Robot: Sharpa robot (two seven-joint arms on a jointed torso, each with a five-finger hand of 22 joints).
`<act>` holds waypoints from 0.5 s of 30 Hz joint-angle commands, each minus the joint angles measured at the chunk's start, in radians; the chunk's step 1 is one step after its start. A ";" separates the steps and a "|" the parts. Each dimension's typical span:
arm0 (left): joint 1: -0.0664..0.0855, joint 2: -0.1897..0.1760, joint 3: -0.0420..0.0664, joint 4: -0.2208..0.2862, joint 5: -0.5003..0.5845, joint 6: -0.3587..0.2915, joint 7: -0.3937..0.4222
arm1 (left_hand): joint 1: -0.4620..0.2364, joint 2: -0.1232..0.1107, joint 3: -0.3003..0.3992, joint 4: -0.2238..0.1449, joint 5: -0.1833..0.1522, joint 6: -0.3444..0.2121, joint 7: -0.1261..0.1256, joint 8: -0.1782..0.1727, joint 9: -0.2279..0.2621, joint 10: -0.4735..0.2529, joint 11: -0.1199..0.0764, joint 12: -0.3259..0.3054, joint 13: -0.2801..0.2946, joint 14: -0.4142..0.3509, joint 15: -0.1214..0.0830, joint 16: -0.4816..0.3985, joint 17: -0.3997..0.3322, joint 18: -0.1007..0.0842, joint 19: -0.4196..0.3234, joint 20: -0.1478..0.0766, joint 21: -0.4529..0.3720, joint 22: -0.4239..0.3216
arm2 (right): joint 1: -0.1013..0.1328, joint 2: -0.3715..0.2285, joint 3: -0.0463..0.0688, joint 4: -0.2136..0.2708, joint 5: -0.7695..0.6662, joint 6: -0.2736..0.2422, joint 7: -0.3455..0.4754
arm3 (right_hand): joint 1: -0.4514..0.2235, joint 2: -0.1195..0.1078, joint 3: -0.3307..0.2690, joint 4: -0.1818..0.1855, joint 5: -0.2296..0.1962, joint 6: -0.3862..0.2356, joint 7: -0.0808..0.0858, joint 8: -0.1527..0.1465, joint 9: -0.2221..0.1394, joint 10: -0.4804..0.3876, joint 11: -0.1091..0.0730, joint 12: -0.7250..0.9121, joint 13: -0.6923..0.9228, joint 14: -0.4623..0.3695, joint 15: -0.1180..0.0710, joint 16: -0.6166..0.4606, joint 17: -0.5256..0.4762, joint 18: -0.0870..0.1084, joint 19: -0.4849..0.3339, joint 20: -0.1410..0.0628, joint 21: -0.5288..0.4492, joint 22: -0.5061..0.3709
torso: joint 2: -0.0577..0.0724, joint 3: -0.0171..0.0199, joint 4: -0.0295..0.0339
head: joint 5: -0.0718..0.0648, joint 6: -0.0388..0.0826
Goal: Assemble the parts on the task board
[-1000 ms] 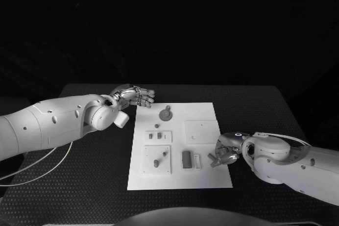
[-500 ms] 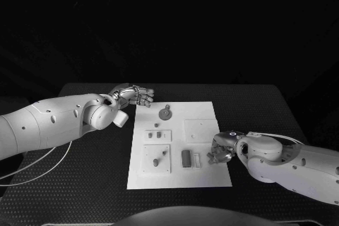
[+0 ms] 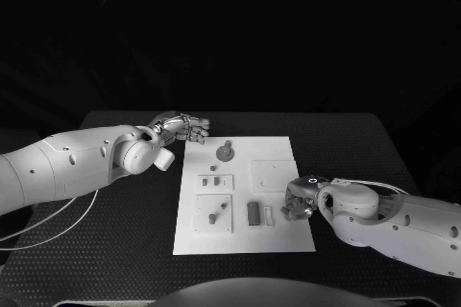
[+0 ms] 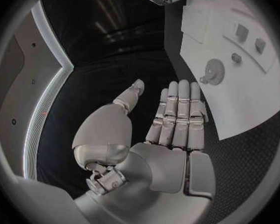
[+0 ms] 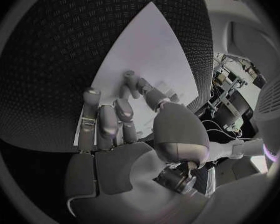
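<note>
- The task board (image 3: 245, 194) lies flat in the middle of the black counter (image 3: 365, 154), a white plate carrying raised white blocks and small dark parts
- On it I see a round gear-like part (image 3: 225, 154) at the far end, a tiny part (image 3: 212, 168) just nearer than that, a block (image 3: 215, 183) holding two short parts, a larger block (image 3: 213, 216) with a peg and a slanted piece, and a dark upright rectangular part (image 3: 254, 214) beside a small white one
- Over the last second my right hand (image 3: 300, 204) has barely moved; it sits over the board's right edge, near the dark rectangular part
- A second ago a small dark piece seemed pinched in its fingers; now the fingers (image 5: 129, 79) are curled toward the plate and I cannot tell whether they grip anything
- I judge this as the right hand at work on a placement or pick near the board's near-right area; nothing on the board itself has shifted
- My left hand (image 3: 182, 129) has stayed put beyond the board's far-left corner, hovering with fingers (image 4: 177, 114) straight and side by side, empty
</note>
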 commanded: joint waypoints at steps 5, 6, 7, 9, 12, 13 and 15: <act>0.001 -0.001 0.001 0.005 -0.002 0.011 0.007 | -0.007 -0.001 -0.001 0.005 0.004 -0.003 -0.003 -0.001 0.000 0.002 0.003 -0.004 -0.001 -0.002 0.006 -0.006 0.001 -0.004 -0.005 0.002 -0.002 -0.001 | -0.014 0.001 -0.010 -0.008 -0.026 0.060 -0.014 | 0.022 0.009 0.000 0.000 -0.003 0.013 0.000 -0.007 -0.097 0.010 -0.001 0.008 0.003 -0.004 0.000 0.004 0.002 0.015 -0.006 0.002 0.007 0.018 | 0.000 -0.0004 -0.0003 | 0.000 -0.003; 0.001 -0.001 0.001 0.005 -0.002 0.011 0.007 | -0.007 -0.001 -0.001 0.005 0.004 -0.003 -0.003 -0.001 0.000 0.002 0.003 -0.004 -0.001 -0.002 0.006 -0.006 0.001 -0.004 -0.005 0.002 -0.002 -0.001 | -0.014 0.002 -0.010 -0.009 -0.021 0.059 -0.016 | 0.021 0.008 -0.002 0.001 -0.003 0.014 0.000 -0.007 -0.097 0.011 -0.001 0.009 0.004 -0.004 0.000 0.005 0.002 0.014 -0.006 0.002 0.008 0.018 | 0.000 -0.0004 -0.0002 | -0.002 -0.004; 0.001 -0.001 0.001 0.005 -0.003 0.011 0.007 | -0.007 -0.001 -0.001 0.005 0.004 -0.003 -0.003 -0.001 0.000 0.002 0.003 -0.004 -0.001 -0.002 0.006 -0.006 0.001 -0.004 -0.005 0.002 -0.002 -0.001 | -0.014 0.002 -0.010 -0.010 -0.014 0.058 -0.021 | 0.018 0.007 -0.005 0.002 -0.003 0.015 0.000 -0.007 -0.098 0.013 -0.001 0.011 0.005 -0.002 0.000 0.005 0.004 0.014 -0.006 0.003 0.009 0.018 | 0.000 -0.0004 -0.0002 | -0.002 -0.004; 0.001 -0.001 0.001 0.007 -0.003 0.011 0.006 | -0.007 -0.001 -0.001 0.005 0.004 -0.003 -0.003 -0.001 0.000 0.002 0.003 -0.004 -0.001 -0.002 0.006 -0.007 0.001 -0.003 -0.005 0.002 -0.002 -0.001 | -0.014 0.005 -0.010 -0.012 -0.010 0.062 -0.028 | 0.005 0.010 -0.015 0.005 -0.003 0.019 0.000 -0.008 -0.100 0.016 -0.001 0.013 0.006 -0.001 0.000 0.006 0.006 0.013 -0.005 0.004 0.010 0.018 | 0.000 -0.0004 -0.0001 | -0.002 -0.005; 0.001 -0.001 0.001 0.009 -0.004 0.012 0.006 | -0.006 -0.001 -0.001 0.005 0.004 -0.003 -0.003 -0.001 0.000 0.002 0.003 -0.004 -0.001 -0.002 0.006 -0.007 0.001 -0.003 -0.005 0.002 -0.002 -0.001 | -0.014 0.012 -0.010 -0.016 0.000 0.066 -0.028 | -0.021 0.018 -0.028 0.005 -0.003 0.023 -0.001 -0.009 -0.104 0.022 -0.001 0.016 0.008 0.001 0.000 0.007 0.007 0.014 -0.006 0.005 0.010 0.017 | 0.000 -0.0006 -0.0001 | -0.002 -0.005; 0.001 -0.001 0.001 0.009 -0.004 0.012 0.006 | -0.006 -0.001 -0.001 0.005 0.004 -0.003 -0.003 -0.001 0.000 0.002 0.003 -0.004 -0.001 -0.002 0.006 -0.007 0.001 -0.003 -0.005 0.002 -0.002 -0.001 | -0.014 0.013 -0.010 -0.017 0.002 0.066 -0.028 | -0.021 0.018 -0.029 0.004 -0.003 0.024 -0.001 -0.009 -0.105 0.023 -0.002 0.017 0.009 0.001 -0.001 0.008 0.007 0.014 -0.006 0.005 0.011 0.017 | 0.000 -0.0004 -0.0001 | -0.003 -0.006; 0.001 -0.001 0.001 0.010 -0.004 0.011 0.006 | -0.006 -0.001 -0.001 0.005 0.004 -0.003 -0.003 -0.001 0.000 0.002 0.003 -0.004 -0.001 -0.002 0.006 -0.007 0.001 -0.003 -0.005 0.002 -0.002 -0.001 | -0.014 0.014 -0.011 -0.019 0.016 0.056 -0.028 | -0.020 0.020 -0.029 0.002 -0.003 0.027 -0.002 -0.009 -0.105 0.027 -0.002 0.020 0.012 0.002 -0.001 0.008 0.009 0.015 -0.006 0.004 0.011 0.016 | 0.000 -0.0005 0.0000 | -0.003 -0.006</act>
